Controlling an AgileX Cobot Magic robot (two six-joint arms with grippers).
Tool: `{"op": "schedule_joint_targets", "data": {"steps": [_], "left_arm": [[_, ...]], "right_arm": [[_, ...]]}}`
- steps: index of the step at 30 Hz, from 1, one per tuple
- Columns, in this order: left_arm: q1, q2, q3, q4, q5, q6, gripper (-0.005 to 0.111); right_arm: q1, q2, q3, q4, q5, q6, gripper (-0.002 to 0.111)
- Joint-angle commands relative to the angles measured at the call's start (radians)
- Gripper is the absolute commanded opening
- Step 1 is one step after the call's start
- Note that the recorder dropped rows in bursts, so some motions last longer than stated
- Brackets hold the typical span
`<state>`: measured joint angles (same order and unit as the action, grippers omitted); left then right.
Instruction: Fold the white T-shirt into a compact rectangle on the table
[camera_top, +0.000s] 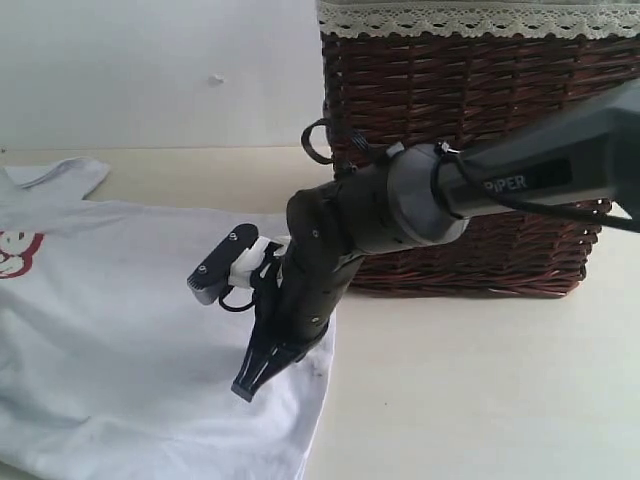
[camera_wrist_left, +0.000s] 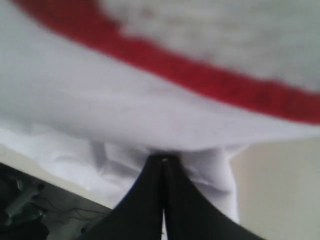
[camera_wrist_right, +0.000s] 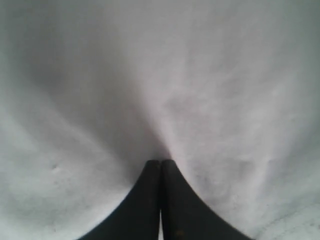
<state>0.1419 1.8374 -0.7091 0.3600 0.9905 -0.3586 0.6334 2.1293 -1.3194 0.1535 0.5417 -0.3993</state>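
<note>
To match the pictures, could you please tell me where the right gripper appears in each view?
Exterior: right gripper low centre, pointing down onto the white T-shirt near its edge.
Left wrist: not in it; that one is the left gripper.
Right wrist: its shut fingers meet puckered cloth.
Shared landmark: the white T-shirt.

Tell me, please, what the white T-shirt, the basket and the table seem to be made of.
The white T-shirt: soft matte cloth, probably cotton; it wrinkles and drapes. The basket: dark brown wicker, slightly glossy; woven strands show. Its lace trim: cream openwork with a scalloped edge. The table: smooth matte cream surface; material unclear, perhaps laminate.
</note>
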Motion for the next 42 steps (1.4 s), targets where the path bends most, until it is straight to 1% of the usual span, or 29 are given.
{"op": "schedule_joint_targets", "data": {"steps": [1, 4, 7, 11, 15, 17, 19, 21, 23, 25, 27, 29, 32, 37, 42], "left_arm": [[0.085, 0.025, -0.039, 0.026, 0.020, -0.033, 0.000], [0.126, 0.035, -0.074, 0.026, 0.032, -0.030, 0.000], [0.151, 0.036, -0.097, 0.019, 0.032, -0.020, 0.000], [0.148, 0.032, -0.129, -0.018, 0.026, 0.011, 0.000], [0.146, -0.035, -0.146, -0.129, -0.017, 0.081, 0.000], [0.125, -0.096, -0.141, -0.239, -0.066, 0.173, 0.000], [0.084, -0.150, -0.139, -0.322, -0.091, 0.256, 0.000], [0.039, -0.203, -0.130, -0.354, -0.109, 0.275, 0.000], [-0.022, -0.245, -0.096, -0.360, -0.123, 0.275, 0.000], [-0.081, -0.260, -0.031, -0.334, -0.166, 0.260, 0.000], [-0.118, -0.255, 0.019, -0.280, -0.198, 0.179, 0.000], [-0.136, -0.237, 0.035, -0.194, -0.193, 0.076, 0.000], [-0.135, -0.221, 0.042, -0.082, -0.155, -0.067, 0.000], [-0.125, -0.218, 0.107, 0.055, -0.159, -0.214, 0.000], [-0.114, -0.173, 0.128, 0.039, -0.175, -0.224, 0.000]], "right_arm": [[-0.041, 0.019, 0.001, -0.023, 0.016, 0.007, 0.000], [-0.051, 0.019, 0.001, -0.023, 0.016, 0.008, 0.000], [-0.054, 0.019, 0.001, -0.023, 0.012, 0.009, 0.000], [-0.054, 0.019, -0.005, -0.005, 0.012, 0.009, 0.000], [-0.054, 0.019, -0.005, 0.001, 0.012, -0.002, 0.000], [-0.054, 0.013, -0.012, 0.001, 0.010, -0.017, 0.000], [-0.052, 0.002, -0.025, 0.003, 0.032, -0.019, 0.000], [-0.052, -0.017, -0.043, 0.003, 0.060, -0.019, 0.000], [-0.052, -0.044, -0.053, 0.003, 0.067, -0.019, 0.000], [-0.052, -0.071, -0.056, 0.003, 0.054, -0.019, 0.000], [-0.054, -0.086, -0.058, 0.003, 0.049, -0.019, 0.000], [-0.054, -0.091, -0.058, 0.003, 0.058, -0.019, 0.000], [-0.054, -0.089, -0.055, 0.003, 0.062, -0.019, 0.000], [-0.054, -0.089, -0.055, 0.003, 0.035, -0.019, 0.000], [-0.054, -0.061, -0.055, 0.006, 0.014, -0.017, 0.000]]}}
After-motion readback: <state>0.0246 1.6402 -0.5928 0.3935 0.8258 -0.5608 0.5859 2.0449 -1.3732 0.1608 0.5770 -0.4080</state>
